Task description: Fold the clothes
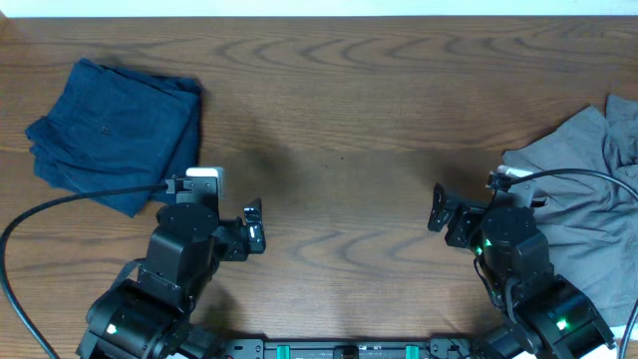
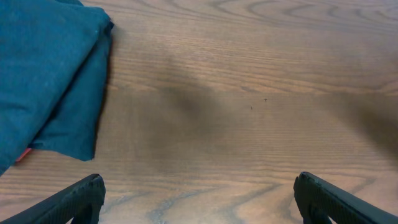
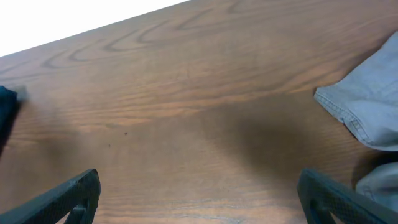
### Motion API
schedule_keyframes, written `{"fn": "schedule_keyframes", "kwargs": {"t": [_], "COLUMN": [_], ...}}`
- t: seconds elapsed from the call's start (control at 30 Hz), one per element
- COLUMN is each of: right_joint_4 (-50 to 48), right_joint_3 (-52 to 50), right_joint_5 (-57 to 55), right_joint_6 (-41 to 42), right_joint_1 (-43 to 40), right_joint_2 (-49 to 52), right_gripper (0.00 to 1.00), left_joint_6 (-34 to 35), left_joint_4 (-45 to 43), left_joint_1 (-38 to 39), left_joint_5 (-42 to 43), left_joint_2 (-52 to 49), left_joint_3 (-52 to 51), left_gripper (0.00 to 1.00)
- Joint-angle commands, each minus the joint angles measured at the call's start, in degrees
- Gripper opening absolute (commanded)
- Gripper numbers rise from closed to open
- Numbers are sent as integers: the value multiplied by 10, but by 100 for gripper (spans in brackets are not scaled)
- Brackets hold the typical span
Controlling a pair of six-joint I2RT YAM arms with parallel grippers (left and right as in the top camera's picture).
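Note:
The navy-blue shorts [image 1: 115, 130] lie folded in a stack at the table's far left; they also show in the left wrist view [image 2: 46, 74], with a sliver of a coral-red garment [image 2: 23, 155] peeking from under them. A light grey garment [image 1: 588, 189] lies crumpled at the right edge and shows in the right wrist view [image 3: 367, 106]. My left gripper [image 1: 254, 224] is open and empty over bare wood, right of the shorts. My right gripper [image 1: 439, 209] is open and empty, left of the grey garment.
The wooden table [image 1: 339, 130] stretches between the two garments. A black cable [image 1: 70, 199] runs from the left arm across the shorts' near edge. Another cable [image 1: 588, 178] arcs over the grey garment. The table's far edge [image 3: 93, 31] meets a white wall.

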State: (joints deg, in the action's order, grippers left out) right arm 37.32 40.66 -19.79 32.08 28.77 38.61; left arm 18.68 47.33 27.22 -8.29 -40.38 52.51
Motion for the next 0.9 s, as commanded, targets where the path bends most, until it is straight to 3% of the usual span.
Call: {"fn": "schedule_keyframes", "kwargs": {"t": [0.0,0.4,0.57,0.87], "right_joint_4": [0,7,0,-124], "right_joint_3": [-5,-9,-36,-193], "right_joint_5": [-14,-15,-9,150], "right_joint_6": [9,8,-7,-162], "right_joint_1": [5,4,-39,-154], "right_joint_2": [0,-5,-47,-232], "right_gripper": [99,99,99,99], "left_joint_6": [7,7,7,7], "left_joint_4": [0,0,0,0], "left_joint_1": [2,2,2,2], "left_joint_5": [-14,-14,-14,-14], "left_joint_2": [0,0,0,0], "left_joint_3": [-7,-7,-7,-7], "left_gripper": [98,98,98,98]}}
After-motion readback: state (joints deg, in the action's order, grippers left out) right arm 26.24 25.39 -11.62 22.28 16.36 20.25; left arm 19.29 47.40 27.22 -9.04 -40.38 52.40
